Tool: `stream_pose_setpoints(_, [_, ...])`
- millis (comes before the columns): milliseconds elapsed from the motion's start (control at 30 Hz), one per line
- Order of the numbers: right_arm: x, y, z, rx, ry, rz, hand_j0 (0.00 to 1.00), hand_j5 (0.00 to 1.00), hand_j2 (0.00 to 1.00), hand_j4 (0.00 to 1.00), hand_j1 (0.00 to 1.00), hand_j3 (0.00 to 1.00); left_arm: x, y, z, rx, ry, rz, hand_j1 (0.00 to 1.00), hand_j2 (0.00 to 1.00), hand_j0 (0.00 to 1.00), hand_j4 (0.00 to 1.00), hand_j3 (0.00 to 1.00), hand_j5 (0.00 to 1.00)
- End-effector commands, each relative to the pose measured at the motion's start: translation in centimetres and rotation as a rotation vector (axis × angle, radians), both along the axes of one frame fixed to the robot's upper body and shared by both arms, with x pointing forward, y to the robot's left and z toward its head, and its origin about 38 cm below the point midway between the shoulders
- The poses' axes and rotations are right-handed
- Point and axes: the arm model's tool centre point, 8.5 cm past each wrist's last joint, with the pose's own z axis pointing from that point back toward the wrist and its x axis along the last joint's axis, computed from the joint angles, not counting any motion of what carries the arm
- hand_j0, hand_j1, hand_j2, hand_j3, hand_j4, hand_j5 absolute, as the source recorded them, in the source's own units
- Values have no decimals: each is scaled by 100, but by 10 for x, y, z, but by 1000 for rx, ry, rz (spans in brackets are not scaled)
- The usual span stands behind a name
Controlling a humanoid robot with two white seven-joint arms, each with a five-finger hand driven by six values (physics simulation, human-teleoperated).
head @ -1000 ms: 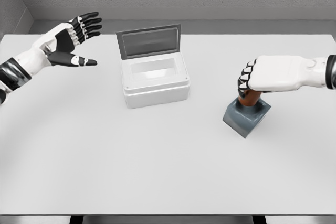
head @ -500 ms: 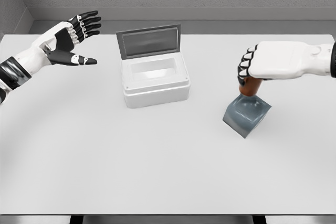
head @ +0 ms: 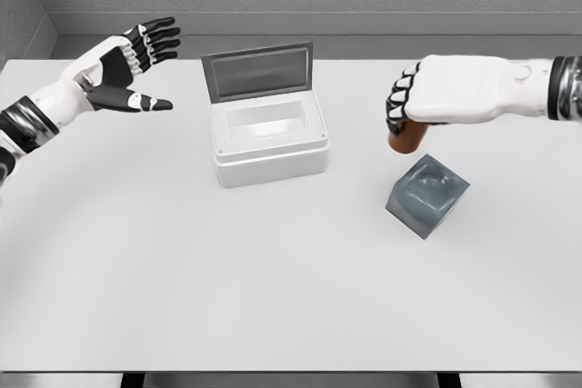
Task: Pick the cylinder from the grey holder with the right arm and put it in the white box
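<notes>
Cylinder [head: 406,138] lifted out, right hand [head: 427,102] apparently gripping.

We see our right hand [head: 436,102] with fingers [head: 401,104] curled around the cylinder [head: 405,138], the grey holder [head: 426,195] just below them, the white box [head: 268,143] off to their left.

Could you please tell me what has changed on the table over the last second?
The right hand, shut on the cylinder, has risen and shifted left toward the white box, drawing the cylinder fully out of the grey holder, whose socket now shows empty. The holder, the box with its lid up, and the open left hand have hardly moved.
</notes>
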Motion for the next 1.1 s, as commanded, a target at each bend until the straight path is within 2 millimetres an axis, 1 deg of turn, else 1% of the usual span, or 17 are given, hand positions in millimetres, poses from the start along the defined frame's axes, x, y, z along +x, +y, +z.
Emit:
stream_pose_setpoints(0, [1,4,0,12,2,7,50,50,50,50,50,50,0,-1,0,-5,2,-2,100,100,100,100,100,100])
stream_pose_setpoints(100, [2,11,3,22,-7,21,50,50,50,50,50,50,0,0,0,-5,3,-1,100,100,100,100,100,100])
stream_pose_setpoints(200, [3,11,4,24,-7,21,50,50,50,50,50,50,1,0,-2,-8,7,3,100,100,100,100,100,100])
stream_pose_setpoints(233, [4,17,6,34,-13,34,50,50,50,50,50,50,1,1,-2,-7,8,4,100,100,100,100,100,100])
stream_pose_setpoints(300, [5,18,6,37,-13,33,50,50,50,50,50,50,1,2,-1,-9,6,7,100,100,100,100,100,100])
stream_pose_setpoints(367, [8,24,6,50,-11,41,50,50,50,50,50,50,5,7,-2,-6,14,24,100,100,100,100,100,100])
stream_pose_setpoints(467, [9,33,9,59,-21,59,50,50,50,50,50,50,6,10,-4,-5,19,33,100,100,100,100,100,100])
stream_pose_setpoints(567, [15,40,10,77,-21,64,50,50,50,50,50,50,8,8,-9,-16,33,39,100,100,100,100,100,100])
stream_pose_setpoints(633, [19,44,7,81,-16,63,50,50,50,50,50,50,8,9,-11,-16,38,44,100,100,100,100,100,100])
stream_pose_setpoints(767, [27,48,8,93,-14,56,50,50,50,50,50,50,13,18,-14,-15,51,71,100,100,100,100,100,100])
stream_pose_setpoints(800, [30,53,10,101,-18,60,50,50,50,50,50,50,13,18,-15,-16,55,75,100,100,100,100,100,100])
stream_pose_setpoints(833, [32,54,10,103,-15,58,50,50,50,50,50,50,15,16,-19,-25,62,77,100,100,100,100,100,100])
stream_pose_setpoints(900, [33,61,11,107,-21,69,50,50,50,50,50,50,16,15,-19,-28,64,79,100,100,100,100,100,100])
stream_pose_setpoints(1000, [38,64,11,115,-18,65,50,50,50,50,50,50,16,14,-19,-28,66,78,100,100,100,100,100,100])
stream_pose_setpoints(1067, [40,66,12,117,-19,65,50,50,50,50,50,50,19,8,-21,-17,64,72,100,100,100,100,100,100])
